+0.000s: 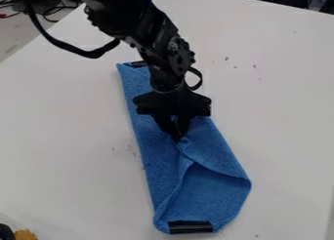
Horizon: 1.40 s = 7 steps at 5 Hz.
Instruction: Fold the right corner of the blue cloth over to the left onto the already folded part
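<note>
Near: black strip (190,227) at end of blue cloth (212,196), which lies partly folded on white table (72,141). Mid-cloth: gripper (177,136), jaws narrow, seemingly pinching fold edge. Probably mid-fold adjustment; next move calls for firm grip, no dragging.

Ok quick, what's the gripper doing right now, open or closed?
Gripper: closed, pinching a raised fold of the blue cloth.
</note>
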### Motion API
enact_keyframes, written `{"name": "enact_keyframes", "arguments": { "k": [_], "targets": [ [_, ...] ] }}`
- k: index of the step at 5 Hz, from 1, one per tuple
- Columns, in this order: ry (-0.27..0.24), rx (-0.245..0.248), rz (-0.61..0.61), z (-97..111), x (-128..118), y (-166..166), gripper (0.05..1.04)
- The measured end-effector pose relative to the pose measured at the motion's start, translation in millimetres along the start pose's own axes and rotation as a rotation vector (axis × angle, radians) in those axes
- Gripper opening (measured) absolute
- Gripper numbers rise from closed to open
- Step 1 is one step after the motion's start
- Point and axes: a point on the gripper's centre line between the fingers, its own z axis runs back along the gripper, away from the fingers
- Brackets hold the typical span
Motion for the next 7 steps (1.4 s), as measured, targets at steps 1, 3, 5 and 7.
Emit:
{"name": "enact_keyframes", "arguments": {
  "k": [1, 3, 5, 7],
  "targets": [
    [0.039, 0.048, -0.032, 3.1, 0.3, 6.8, 0.811],
    [0.048, 0.138, -0.063, 30.1, 6.2, 36.0, 1.009],
    [0.055, 0.149, -0.193, 41.7, 29.3, 35.3, 1.001],
    [0.089, 0.150, -0.227, 43.3, 32.7, 32.3, 1.001]
  ]
}}
